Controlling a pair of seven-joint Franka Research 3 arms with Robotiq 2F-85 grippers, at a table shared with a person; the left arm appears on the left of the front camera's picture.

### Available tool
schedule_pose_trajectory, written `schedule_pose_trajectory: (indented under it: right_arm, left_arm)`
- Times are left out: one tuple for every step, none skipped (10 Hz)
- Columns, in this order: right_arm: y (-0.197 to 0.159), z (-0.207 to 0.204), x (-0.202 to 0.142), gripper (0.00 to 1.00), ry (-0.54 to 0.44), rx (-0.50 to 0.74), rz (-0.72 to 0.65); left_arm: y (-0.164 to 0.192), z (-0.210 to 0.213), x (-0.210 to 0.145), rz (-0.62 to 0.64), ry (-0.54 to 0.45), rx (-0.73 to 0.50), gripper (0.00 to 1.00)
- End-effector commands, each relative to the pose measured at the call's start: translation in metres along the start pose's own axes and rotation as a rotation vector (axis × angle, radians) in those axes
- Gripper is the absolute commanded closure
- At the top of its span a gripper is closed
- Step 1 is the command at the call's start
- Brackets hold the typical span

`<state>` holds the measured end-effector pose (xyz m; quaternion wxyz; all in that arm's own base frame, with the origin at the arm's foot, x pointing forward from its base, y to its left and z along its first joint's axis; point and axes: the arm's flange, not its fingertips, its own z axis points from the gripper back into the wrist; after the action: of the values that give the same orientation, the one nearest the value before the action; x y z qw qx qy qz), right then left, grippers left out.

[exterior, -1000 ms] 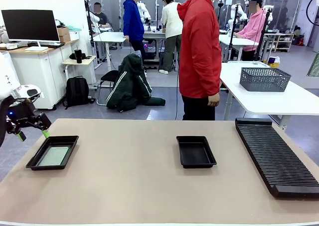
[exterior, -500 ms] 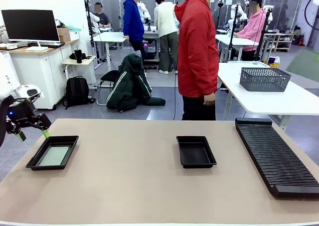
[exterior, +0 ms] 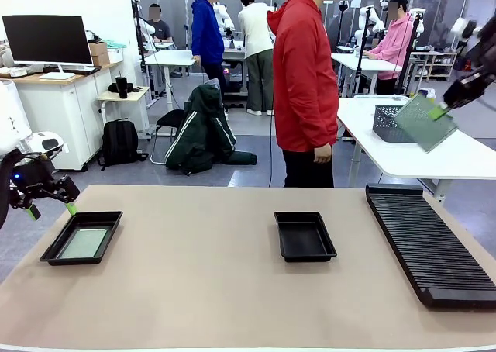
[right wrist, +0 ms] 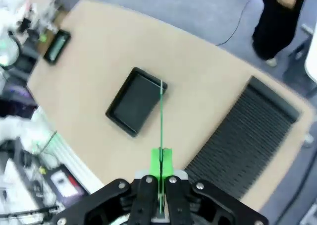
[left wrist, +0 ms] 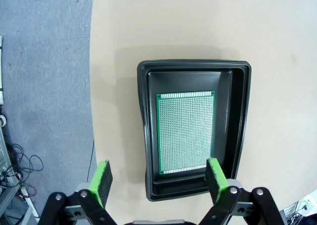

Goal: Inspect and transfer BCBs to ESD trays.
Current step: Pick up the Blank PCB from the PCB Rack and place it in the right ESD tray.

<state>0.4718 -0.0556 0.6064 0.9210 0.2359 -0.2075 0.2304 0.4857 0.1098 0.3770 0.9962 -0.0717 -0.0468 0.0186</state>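
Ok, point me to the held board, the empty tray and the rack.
held board (exterior: 422, 122), front view, middle of its face
empty tray (exterior: 304, 238), front view, bare floor
rack (exterior: 428, 247), front view, middle of its ribbed top

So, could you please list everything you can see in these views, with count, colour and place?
ESD trays: two, black; left tray near the table's left edge, middle tray at the table's centre, nothing in it.
BCBs: two, pale green; one board lying flat in the left tray, one board held in the air at upper right.
Ribbed rack: one, black, along the table's right side.
Mesh basket: one, dark grey, on the white table behind.
Person: one, red jacket, standing at the far side.
Left tool: open, above the left tray's near end.
Right tool: shut on the raised board.
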Motion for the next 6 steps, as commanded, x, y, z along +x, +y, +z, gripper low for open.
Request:
schedule_pose_trajectory:
  right_arm:
    - [0.018,-0.047,-0.01,0.98,-0.111,0.053,-0.205]
    - [0.022,-0.075,-0.016,0.98,-0.114,0.091,-0.289]
    - [0.03,-0.105,-0.023,0.98,-0.125,0.121,-0.358]
    - [0.037,-0.133,-0.029,0.98,-0.118,0.157,-0.41]
    - [0.042,-0.163,-0.034,0.98,-0.094,0.188,-0.45]
    - [0.044,-0.189,-0.039,0.98,-0.095,0.223,-0.475]
  left_arm:
    - [0.001,-0.002,0.0,-0.002,-0.006,-0.001,0.0]
    - [0.001,-0.002,0.0,-0.002,-0.006,-0.001,0.0]
    - [0.001,-0.002,0.0,-0.002,-0.006,-0.001,0.0]
    - [0.001,-0.002,0.0,-0.002,-0.006,-0.001,0.0]
    - [0.001,-0.002,0.0,-0.002,-0.006,-0.001,0.0]
    - [0.001,-0.002,0.0,-0.002,-0.006,-0.001,0.0]
